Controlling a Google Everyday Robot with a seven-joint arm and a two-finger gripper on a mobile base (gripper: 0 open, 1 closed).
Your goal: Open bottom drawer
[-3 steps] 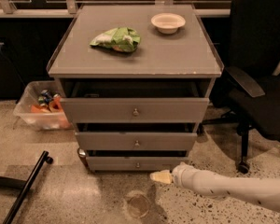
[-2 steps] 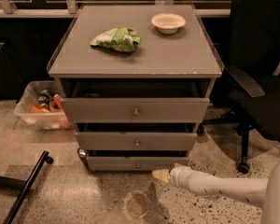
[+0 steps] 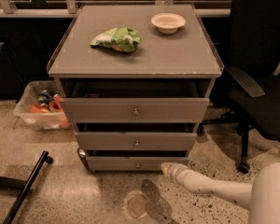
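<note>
A grey cabinet [image 3: 135, 59] has three drawers. The bottom drawer [image 3: 112, 163] has the narrowest front and a small round metal knob [image 3: 138, 164]. It stands pulled out a little, with a dark gap above it. My gripper [image 3: 166, 168] is at the end of the white arm [image 3: 210, 186] that reaches in from the lower right. It is low by the right end of the bottom drawer's front, right of the knob.
The top drawer [image 3: 135, 109] and middle drawer [image 3: 136, 141] also stand partly out. A green bag [image 3: 116, 38] and a white bowl [image 3: 168, 22] lie on the cabinet top. A black office chair [image 3: 256, 78] stands right, a clear bin [image 3: 39, 108] left, a black bar [image 3: 25, 188] lower left.
The view has not shifted, so the cabinet sits in the same place in frame. My gripper stays by the right end of the bottom drawer front, slightly closer to it.
</note>
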